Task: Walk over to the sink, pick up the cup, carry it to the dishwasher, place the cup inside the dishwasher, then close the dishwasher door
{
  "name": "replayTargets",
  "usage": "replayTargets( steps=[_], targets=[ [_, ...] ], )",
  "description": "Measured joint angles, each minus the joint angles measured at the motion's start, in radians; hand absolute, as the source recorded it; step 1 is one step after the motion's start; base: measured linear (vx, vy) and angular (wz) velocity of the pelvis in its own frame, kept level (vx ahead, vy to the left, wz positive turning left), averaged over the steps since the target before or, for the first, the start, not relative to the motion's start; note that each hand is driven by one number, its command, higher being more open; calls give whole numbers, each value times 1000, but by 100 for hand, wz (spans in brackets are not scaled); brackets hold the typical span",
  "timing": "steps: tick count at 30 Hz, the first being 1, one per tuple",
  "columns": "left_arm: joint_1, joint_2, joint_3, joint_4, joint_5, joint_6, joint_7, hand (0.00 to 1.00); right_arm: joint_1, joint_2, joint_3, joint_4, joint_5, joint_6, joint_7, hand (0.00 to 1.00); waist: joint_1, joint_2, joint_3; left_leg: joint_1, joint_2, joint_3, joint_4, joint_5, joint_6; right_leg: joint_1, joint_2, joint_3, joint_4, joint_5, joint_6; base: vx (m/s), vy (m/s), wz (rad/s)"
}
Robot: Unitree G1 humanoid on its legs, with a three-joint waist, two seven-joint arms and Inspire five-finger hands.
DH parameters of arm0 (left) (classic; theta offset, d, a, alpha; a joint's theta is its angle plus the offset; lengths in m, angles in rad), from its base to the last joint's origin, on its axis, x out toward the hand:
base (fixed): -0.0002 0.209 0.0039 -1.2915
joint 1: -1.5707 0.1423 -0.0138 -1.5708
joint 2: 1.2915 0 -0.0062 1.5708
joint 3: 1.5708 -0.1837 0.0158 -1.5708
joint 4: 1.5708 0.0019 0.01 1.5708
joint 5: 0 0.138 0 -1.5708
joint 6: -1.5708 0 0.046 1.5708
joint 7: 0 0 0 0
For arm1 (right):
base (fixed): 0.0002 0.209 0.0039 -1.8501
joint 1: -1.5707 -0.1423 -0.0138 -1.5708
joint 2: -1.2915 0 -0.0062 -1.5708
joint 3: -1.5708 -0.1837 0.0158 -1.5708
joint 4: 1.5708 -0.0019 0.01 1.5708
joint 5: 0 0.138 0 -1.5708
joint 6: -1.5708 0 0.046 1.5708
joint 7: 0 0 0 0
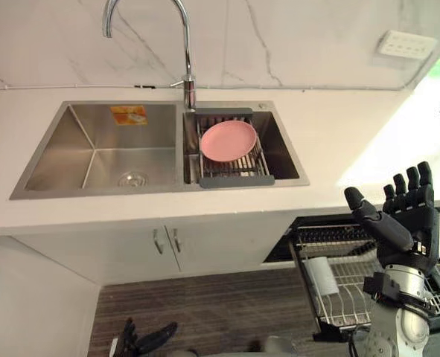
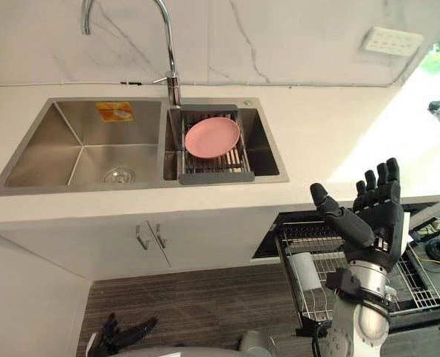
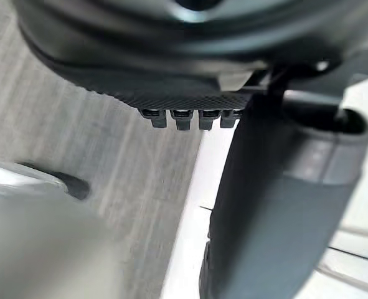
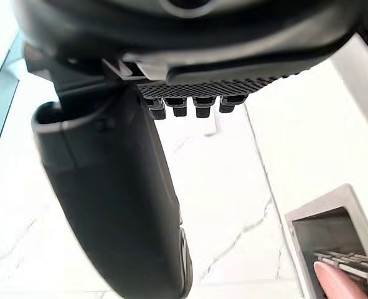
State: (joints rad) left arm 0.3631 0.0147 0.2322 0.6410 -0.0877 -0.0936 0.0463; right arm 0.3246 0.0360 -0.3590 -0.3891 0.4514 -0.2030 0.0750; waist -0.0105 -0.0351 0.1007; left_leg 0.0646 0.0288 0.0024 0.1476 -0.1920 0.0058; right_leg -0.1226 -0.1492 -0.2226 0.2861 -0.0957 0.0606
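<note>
Right hand (image 1: 406,216) is hovering raised above the pulled-out dishwasher rack (image 1: 350,294), fingers straight and spread, holding nothing. White cup (image 1: 324,276) is lying in that rack, below and apart from the hand. Left hand (image 1: 149,338) is hanging low over the floor (image 1: 205,312), fingers loosely extended, empty. 1 pink plate (image 1: 228,140) is sitting on a drainer (image 1: 234,181) in the sink's (image 1: 93,126) right basin.

Marble wall (image 1: 301,44), white counter (image 1: 346,141), grey floor (image 1: 205,309).

Bright daylight from rt, glare on countertop (image 1: 402,137).
</note>
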Motion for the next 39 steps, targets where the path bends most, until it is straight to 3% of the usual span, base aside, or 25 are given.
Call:
replayTargets(
  steps=[1,4,10,17,19,20,22,24,25,26,28,30,31,34,38,39],
  targets=[
    [6,-27,0,-7,13,-3,-2,100,6,-4,12,0,11,1,-5,100,10,23,-10,4,35,82,11,-13,-13,23,24,-13,-24,0,-1,186,-127,10],
    [5,-62,13,-4,34,-19,-2,100,11,-4,17,-1,37,1,-8,100,25,42,-22,39,60,133,-25,-14,-16,91,55,-30,-111,5,-4,124,-73,8],
    [3,-73,35,27,93,-28,7,100,25,6,94,-47,36,2,-6,100,25,45,-74,54,66,158,-40,-20,-27,147,74,-28,-225,50,6,76,10,-4],
    [3,-76,57,46,149,-35,87,100,22,6,112,-73,36,3,16,100,28,42,-74,85,59,220,-29,-27,-39,181,71,-4,-256,56,14,38,27,-10],
    [3,-67,87,71,160,-37,118,100,19,6,112,-73,37,5,36,100,37,33,-60,32,71,243,142,-55,-79,200,62,16,-257,51,12,1,-29,-24],
    [5,-64,92,73,165,-37,126,100,19,5,112,-75,37,5,40,100,37,29,-54,2,79,246,220,-59,-82,207,58,18,-257,49,11,-20,-56,-11],
    [16,-64,94,76,166,-37,142,100,19,-17,107,-112,38,7,42,100,36,46,-28,-140,151,254,557,-54,-77,232,66,17,-250,23,-9,0,0,0],
    [30,-68,95,82,162,-38,138,100,-1,-30,90,-113,39,6,46,100,39,49,-31,-183,177,267,563,-114,-57,239,61,19,-251,18,-9,42,82,-1],
    [28,-69,94,81,156,-44,137,100,-31,-37,74,-109,53,6,45,100,45,48,-30,-200,178,283,455,-122,-47,239,43,23,-253,16,-6,73,109,-2],
    [28,-69,94,80,157,-48,137,100,-45,-39,71,-105,68,6,45,100,46,48,-30,-203,176,290,392,-119,-45,239,33,24,-254,14,-4,82,167,-1],
    [37,-75,95,81,166,-64,140,100,-59,-39,79,-99,78,1,46,100,53,47,-33,-179,146,303,239,-1,-53,255,-11,35,-258,1,27,120,236,-9],
    [41,-68,94,83,185,-65,145,100,-59,-37,105,-101,76,0,45,100,48,37,-49,-179,110,320,233,-8,-35,260,-40,46,-283,10,42,209,259,-14],
    [37,-60,94,82,199,-70,152,100,-70,-37,137,-103,74,1,44,100,54,24,-47,-182,89,349,246,-20,-15,259,-68,59,-295,30,73,231,243,-23],
    [28,-47,93,84,207,-64,155,100,-83,-30,170,-103,74,2,43,100,61,8,-56,-164,55,366,233,-34,6,264,-99,70,-307,58,92,214,188,-13],
    [18,-41,89,94,207,-64,153,100,-83,-30,166,-103,73,2,42,100,65,0,-71,-119,21,355,157,-42,9,244,-112,63,-245,77,102,121,105,0],
    [8,-38,80,116,207,-62,151,100,-87,-31,161,-95,73,2,42,100,66,16,-79,-102,21,351,125,-43,11,193,-111,67,-143,75,105,87,134,-18]
  ],
)
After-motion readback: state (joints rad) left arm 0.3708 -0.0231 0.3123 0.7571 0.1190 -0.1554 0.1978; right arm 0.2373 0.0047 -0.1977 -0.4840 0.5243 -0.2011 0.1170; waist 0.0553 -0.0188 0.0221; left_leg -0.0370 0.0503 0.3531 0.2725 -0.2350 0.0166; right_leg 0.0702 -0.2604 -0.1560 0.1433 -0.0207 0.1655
